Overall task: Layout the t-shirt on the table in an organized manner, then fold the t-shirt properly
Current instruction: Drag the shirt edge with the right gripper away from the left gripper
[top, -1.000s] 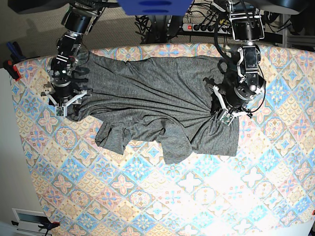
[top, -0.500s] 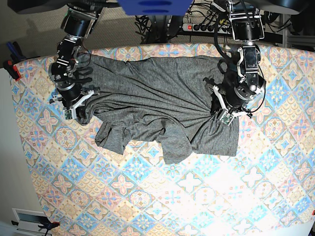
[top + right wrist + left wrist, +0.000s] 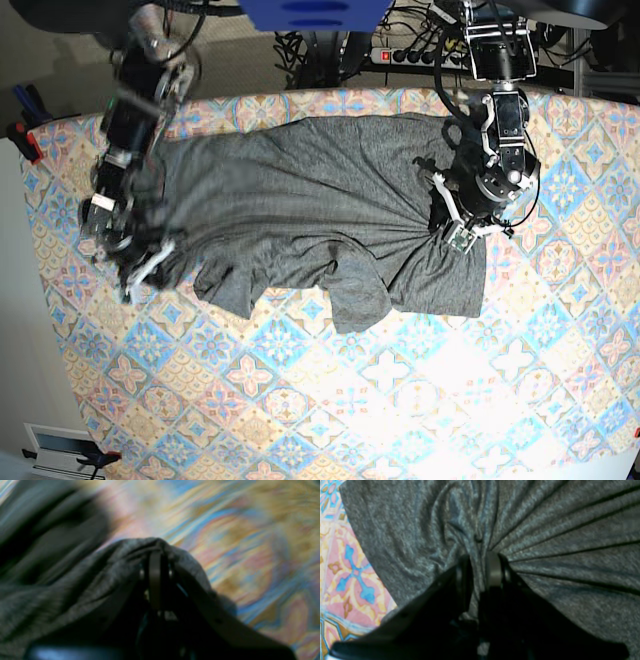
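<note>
The dark-grey t-shirt (image 3: 320, 190) lies crumpled across the far half of the table (image 3: 380, 400), with a sleeve flap folded toward the front. My left gripper (image 3: 447, 232) pinches the shirt at its right side, and pleats fan out from the pinch. In the left wrist view that gripper (image 3: 478, 566) is shut on a ridge of the t-shirt (image 3: 570, 555). My right gripper (image 3: 140, 280) is at the shirt's left end, blurred by motion. In the right wrist view it (image 3: 155, 555) is shut on a raised fold of the t-shirt (image 3: 75, 592) above the table (image 3: 250, 542).
A power strip (image 3: 420, 55) and cables lie behind the table's far edge. Clamps (image 3: 25, 135) sit at the left edge, close to the right arm. A blue object (image 3: 310, 12) hangs at the top centre. The table's near half shows only patterned cloth.
My right gripper has shut on the shirt's left edge and moved toward the front-left, dragging that edge with it. The left arm has kept still with its pinch.
</note>
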You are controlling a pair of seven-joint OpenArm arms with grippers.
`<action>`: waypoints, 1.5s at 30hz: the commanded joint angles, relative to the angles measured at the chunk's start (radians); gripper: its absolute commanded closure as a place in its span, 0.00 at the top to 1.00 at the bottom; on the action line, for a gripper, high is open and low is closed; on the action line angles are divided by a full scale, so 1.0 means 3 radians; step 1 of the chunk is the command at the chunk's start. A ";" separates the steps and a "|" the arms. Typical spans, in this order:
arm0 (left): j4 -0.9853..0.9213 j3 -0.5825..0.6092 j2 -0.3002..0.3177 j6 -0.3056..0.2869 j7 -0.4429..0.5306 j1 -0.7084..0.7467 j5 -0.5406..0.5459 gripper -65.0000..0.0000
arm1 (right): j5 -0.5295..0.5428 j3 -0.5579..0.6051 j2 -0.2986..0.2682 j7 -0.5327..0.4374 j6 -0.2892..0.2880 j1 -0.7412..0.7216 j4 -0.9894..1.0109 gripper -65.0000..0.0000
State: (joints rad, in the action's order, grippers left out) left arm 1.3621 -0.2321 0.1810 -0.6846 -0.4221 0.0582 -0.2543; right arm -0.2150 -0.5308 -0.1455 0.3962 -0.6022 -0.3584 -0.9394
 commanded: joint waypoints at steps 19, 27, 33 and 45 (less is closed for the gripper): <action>0.0050 -0.0016 0.0049 -0.0045 -0.0841 0.0044 -0.0577 0.18 | -0.0012 -0.0141 -0.0218 -0.0924 0.1135 -0.0480 0.0863 0.00; 0.0516 -0.0016 -0.0130 -0.0045 -0.0841 0.0013 -0.0587 0.18 | -0.0012 -0.0131 -0.0218 -0.0940 0.1135 -0.0552 0.0873 0.06; 0.0863 -0.0006 -0.0238 -0.0045 -0.0841 0.0013 -0.0582 0.18 | -0.0207 -0.0049 -0.0218 -0.0940 0.1115 -0.0537 0.0868 0.35; 0.0991 0.0009 -0.0253 -0.0045 -0.0836 -0.0007 -0.0582 0.18 | -0.0447 0.0033 -0.0213 -0.0965 0.1115 -0.0388 -0.0283 0.50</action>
State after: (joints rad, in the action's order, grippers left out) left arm 1.6394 -0.2279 0.0998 -0.7067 -0.6853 0.0719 -0.4316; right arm -0.3534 -0.5205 -0.2005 0.1188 -0.2737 -0.4683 -1.0161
